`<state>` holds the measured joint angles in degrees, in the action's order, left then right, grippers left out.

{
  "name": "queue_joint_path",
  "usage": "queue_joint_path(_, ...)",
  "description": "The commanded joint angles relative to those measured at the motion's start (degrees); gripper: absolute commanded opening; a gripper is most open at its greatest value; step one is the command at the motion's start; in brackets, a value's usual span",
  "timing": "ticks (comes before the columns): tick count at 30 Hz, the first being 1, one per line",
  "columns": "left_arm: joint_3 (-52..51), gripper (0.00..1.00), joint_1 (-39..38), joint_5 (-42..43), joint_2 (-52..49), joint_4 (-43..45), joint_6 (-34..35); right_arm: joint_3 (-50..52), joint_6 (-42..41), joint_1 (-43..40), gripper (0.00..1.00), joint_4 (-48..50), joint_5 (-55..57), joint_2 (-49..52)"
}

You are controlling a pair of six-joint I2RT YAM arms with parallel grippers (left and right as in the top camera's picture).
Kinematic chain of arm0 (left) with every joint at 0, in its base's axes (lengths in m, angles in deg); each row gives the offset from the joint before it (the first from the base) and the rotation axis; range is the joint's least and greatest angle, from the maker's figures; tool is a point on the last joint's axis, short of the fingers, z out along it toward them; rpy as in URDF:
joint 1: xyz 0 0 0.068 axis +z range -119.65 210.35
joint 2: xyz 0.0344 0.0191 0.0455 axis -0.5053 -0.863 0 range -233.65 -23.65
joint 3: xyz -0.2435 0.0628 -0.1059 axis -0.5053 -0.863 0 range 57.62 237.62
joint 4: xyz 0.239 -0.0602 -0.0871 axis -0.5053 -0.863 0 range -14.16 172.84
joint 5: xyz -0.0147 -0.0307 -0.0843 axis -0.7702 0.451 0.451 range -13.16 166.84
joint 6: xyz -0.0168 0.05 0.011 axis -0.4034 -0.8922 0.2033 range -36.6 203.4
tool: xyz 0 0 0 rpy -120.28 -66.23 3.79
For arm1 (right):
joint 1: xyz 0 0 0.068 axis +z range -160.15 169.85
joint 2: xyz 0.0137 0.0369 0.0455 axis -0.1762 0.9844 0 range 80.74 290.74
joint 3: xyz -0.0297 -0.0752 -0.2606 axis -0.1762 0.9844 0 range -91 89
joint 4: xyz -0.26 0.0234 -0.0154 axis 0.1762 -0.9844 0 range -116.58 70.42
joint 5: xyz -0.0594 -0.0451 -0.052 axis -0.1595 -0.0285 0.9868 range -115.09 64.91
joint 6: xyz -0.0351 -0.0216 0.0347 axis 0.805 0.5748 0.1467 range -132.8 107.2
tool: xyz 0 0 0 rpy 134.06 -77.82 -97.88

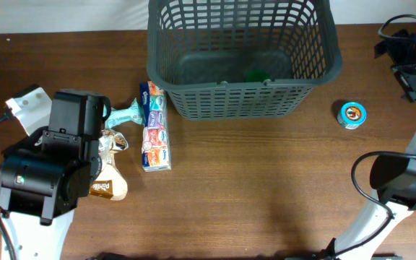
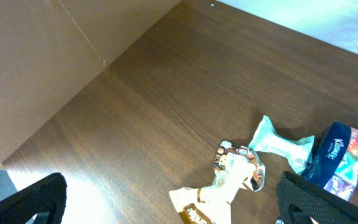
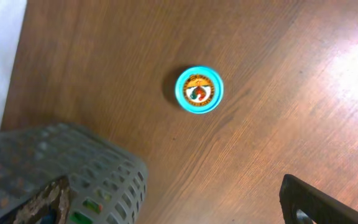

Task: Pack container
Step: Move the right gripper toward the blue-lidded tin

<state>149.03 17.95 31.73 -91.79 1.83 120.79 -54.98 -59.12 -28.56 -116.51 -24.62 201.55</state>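
Honestly, only visible whole from overhead: grey laundry basket (image 1: 244,58) at the far middle of the wooden surface (image 1: 266,195), with something green (image 1: 257,75) on its floor. From the right wrist, just one basket corner, plus a blue-topped tub (image 3: 199,90) well apart from it. Up close from the left wrist: Kleenex pack (image 2: 344,155), teal wrapper (image 2: 278,142) and brown snack packet (image 2: 222,190), bunched together. Left fingers (image 2: 30,202) spread wide, gripping nothing. Same deal with the right fingers (image 3: 319,202).

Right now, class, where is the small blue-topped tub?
In the overhead view, the blue-topped tub sits on the table at right, off the near right corner of the grey basket.
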Motion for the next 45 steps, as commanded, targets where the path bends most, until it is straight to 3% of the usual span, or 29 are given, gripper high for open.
queue_joint_path(1,0.6,1.0,0.3,-1.2,0.0,-0.1,0.8,0.3,-8.1,-0.5,0.99,-0.4,6.3,-0.4)
queue_joint_path(5,0.6,1.0,0.3,-1.2,0.0,-0.1,0.8,2.7,-13.5,-0.5,0.99,-0.4,7.6,0.2)
queue_joint_path(10,0.6,1.0,0.3,-1.2,0.0,-0.1,0.8,5.4,-13.7,-0.3,0.99,0.3,7.5,3.5)
queue_joint_path(14,0.6,1.0,0.3,-1.2,0.0,-0.1,0.8,5.8,-9.8,-0.4,0.99,1.4,5.5,7.8)
queue_joint_path(23,0.6,1.0,0.3,-1.2,0.0,-0.1,0.8,5.8,-11.6,-1.5,0.99,1.4,3.4,14.5)
queue_joint_path(28,0.6,1.0,0.3,-1.2,0.0,-0.1,0.8,5.8,-10.9,-1.4,0.99,1.8,2.9,15.5)
queue_joint_path(32,0.6,1.0,0.3,-1.2,0.0,-0.1,0.8,5.8,-5.1,-1.2,0.99,5.1,1.7,15.6)
queue_joint_path(45,0.6,1.0,0.3,-1.2,0.0,-0.1,0.8,9.8,-3.4,-1.1,0.99,6.9,5.4,15.6)
